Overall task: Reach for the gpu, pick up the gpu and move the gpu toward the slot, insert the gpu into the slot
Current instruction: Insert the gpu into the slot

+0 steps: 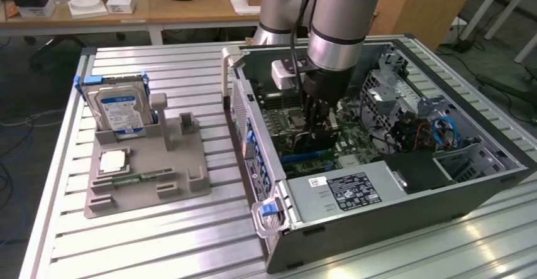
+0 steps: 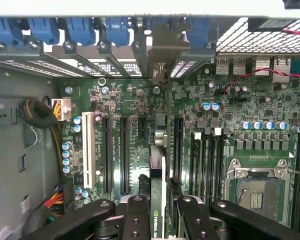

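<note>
Arm reaching down into an open computer case (image 1: pixel 353 222) laid on its side on a slatted metal worktop (image 1: pixel 151 241); gripper (image 1: pixel 317 123) lowered over the green motherboard (image 1: pixel 293 125) in the middle of the case.

In the wrist view, jaws closed on the gpu (image 2: pixel 158 200), gripper (image 2: pixel 158 215) seen as two black fingers (image 2: pixel 136 220) pressed against either face of the card; card held on edge, thin green edge toward the camera, silver end bracket (image 2: pixel 160 55) up against the row of blue-clipped rear openings of the case. Card lined up along the motherboard (image 2: pixel 140 100), between two long black slots (image 2: pixel 124 155), one each side; whether its lower edge is seated in a slot, hidden by the card itself.

To the side on the same board, an empty CPU socket (image 2: pixel 257 187) with its metal frame; at the other side, a bundle of yellow and black wires (image 2: pixel 45 120).

In the exterior view, at the exterior view's left, well apart from the case, a grey holder tray (image 1: pixel 147 185) on the worktop; a blue-labelled hard drive (image 1: pixel 119 108) standing upright in it, a small square chip (image 1: pixel 114 161) lying flat just in front of the drive.
</note>
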Robot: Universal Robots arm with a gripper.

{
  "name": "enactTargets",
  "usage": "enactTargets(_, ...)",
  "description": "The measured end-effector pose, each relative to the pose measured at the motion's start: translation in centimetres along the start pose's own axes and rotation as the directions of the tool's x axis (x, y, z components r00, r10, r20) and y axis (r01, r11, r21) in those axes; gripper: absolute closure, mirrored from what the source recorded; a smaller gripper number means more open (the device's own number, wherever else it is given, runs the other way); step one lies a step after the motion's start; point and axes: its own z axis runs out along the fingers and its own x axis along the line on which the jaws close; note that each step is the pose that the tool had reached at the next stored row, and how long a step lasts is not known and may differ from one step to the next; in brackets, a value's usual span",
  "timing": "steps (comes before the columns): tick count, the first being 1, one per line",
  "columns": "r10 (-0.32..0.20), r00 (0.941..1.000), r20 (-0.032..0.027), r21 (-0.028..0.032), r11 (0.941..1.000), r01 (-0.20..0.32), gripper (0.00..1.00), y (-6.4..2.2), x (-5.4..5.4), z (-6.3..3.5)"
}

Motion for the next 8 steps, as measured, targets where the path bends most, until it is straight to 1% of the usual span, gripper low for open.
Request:
enactTargets(3,-0.001,1.0,-0.0005,0.0011,1.0,0.001,0.74,-0.16,0.0,-0.02)
enactTargets(4,-0.001,1.0,-0.0003,0.0024,1.0,0.001,0.74,-0.17,0.0,-0.02)
enactTargets(5,-0.001,1.0,-0.0001,0.0058,1.0,0.001,0.74,-0.17,0.0,-0.01)
enactTargets(6,-0.002,1.0,0.0001,0.0118,0.9999,0.002,0.74,-0.17,0.0,0.0)
enactTargets(8,-0.003,1.0,0.0006,0.032,0.9995,0.003,0.74,-0.05,0.0,0.06)
